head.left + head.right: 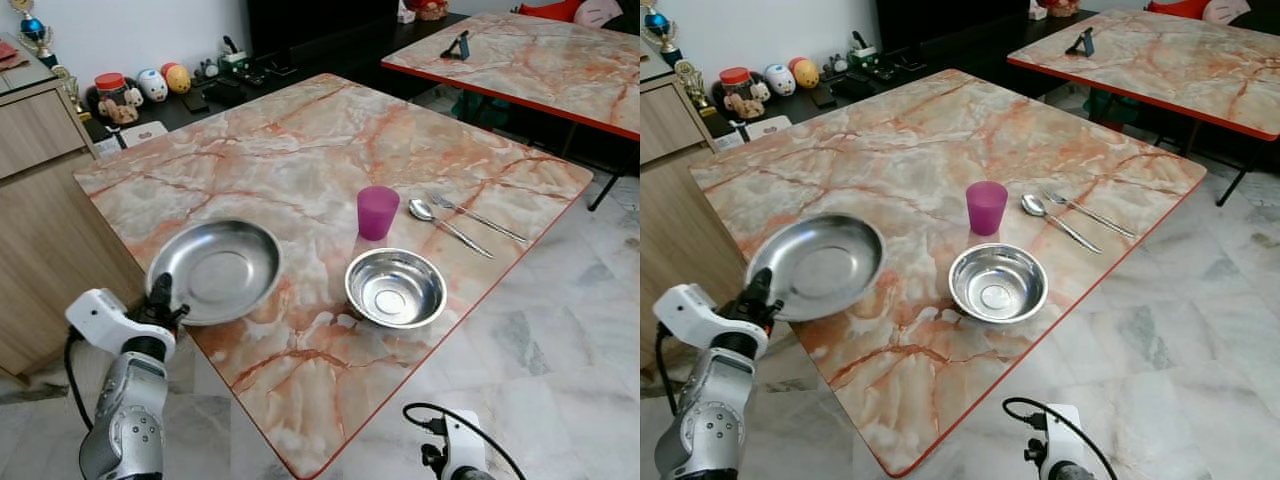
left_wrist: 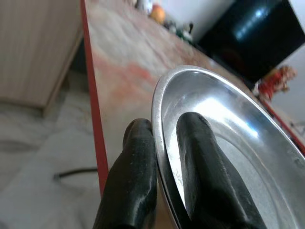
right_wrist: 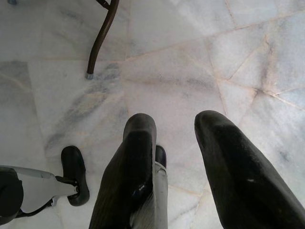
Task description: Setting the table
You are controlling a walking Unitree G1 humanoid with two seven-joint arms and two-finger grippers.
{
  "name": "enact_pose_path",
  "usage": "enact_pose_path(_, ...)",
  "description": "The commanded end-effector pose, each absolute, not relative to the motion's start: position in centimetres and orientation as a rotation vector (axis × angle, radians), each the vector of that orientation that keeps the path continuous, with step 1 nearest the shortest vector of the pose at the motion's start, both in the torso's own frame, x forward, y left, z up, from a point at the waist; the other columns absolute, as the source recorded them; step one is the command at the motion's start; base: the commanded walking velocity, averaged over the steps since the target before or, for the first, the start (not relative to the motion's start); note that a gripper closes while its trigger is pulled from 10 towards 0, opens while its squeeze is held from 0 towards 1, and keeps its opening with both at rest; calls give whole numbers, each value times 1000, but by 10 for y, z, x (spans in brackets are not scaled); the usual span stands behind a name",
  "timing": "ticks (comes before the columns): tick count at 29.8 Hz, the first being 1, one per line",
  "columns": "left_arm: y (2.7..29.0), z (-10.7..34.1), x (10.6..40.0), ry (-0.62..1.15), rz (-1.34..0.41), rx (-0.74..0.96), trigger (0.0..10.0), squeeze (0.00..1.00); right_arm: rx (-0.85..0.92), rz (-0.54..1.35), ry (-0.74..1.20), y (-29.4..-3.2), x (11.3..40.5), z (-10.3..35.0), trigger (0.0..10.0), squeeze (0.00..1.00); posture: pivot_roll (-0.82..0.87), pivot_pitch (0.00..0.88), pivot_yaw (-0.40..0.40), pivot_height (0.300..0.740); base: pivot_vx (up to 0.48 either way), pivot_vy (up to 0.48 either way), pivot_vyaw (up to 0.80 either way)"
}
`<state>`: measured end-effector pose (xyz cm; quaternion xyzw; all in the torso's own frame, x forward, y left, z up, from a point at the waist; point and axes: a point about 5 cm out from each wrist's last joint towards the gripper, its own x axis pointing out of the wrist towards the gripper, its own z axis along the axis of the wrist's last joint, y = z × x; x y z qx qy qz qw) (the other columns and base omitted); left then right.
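A: Plate (image 1: 214,270), steel, is held over the near left edge of the table (image 1: 300,150), rim hanging slightly past the red border. Where's the left gripper (image 2: 164,157)?

B: On the plate's near rim. One finger (image 2: 136,176) under the rim, the other over it inside the dish, pinched on the metal. Wrist view confirms contact on both sides.

A: Plate flat or lifted?

B: Lifted, clear of the table. Wrist view shows the rim tilted against the frame, but that's camera angle.

A: Other items, relative to the plate?

B: Bowl (image 1: 396,288), steel, to the plate's right, well apart, near the front edge. Pink cup (image 1: 377,212) upright, just behind the bowl, right of the plate. Spoon (image 1: 447,226) and fork (image 1: 478,217) lie side by side further right past the cup, close together, not touching as far as I see.

A: Right gripper (image 3: 183,157)?

B: Hangs low off the table, far right of the plate, over marble floor (image 3: 190,62). Fingers apart, nothing between them.

A: Background?

B: Second table (image 1: 530,60) far behind and right of the plate. Wooden cabinet (image 1: 40,200) left of it. Toys (image 1: 150,85) on a dark shelf behind.
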<state>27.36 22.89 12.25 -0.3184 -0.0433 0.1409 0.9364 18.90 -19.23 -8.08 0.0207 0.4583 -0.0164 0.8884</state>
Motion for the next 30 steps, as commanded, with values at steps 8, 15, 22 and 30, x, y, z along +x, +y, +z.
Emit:
enact_pose_path(8, 232, 139, 270, -179, 304, -558, 10000, 0, 39, -46, 953, -193, 188, -81, 10000, 0, -27, 0, 8, 707, 0, 0, 0)
enact_pose_path(15, 231, 147, 275, -203, 245, -496, 10000, 0, 39, -50, 951, -193, 189, -81, 10000, 0, -25, 0, 8, 707, 0, 0, 0)
enact_pose_path(22, 233, 154, 275, -216, 216, -439, 10000, 0, 38, -51, 946, -193, 190, -80, 10000, 0, -18, 0, 2, 707, 0, 0, 0)
enact_pose_path(30, 231, 155, 273, -214, 177, -418, 10000, 0, 36, -53, 944, -194, 191, -80, 10000, 0, -20, 0, 2, 707, 0, 0, 0)
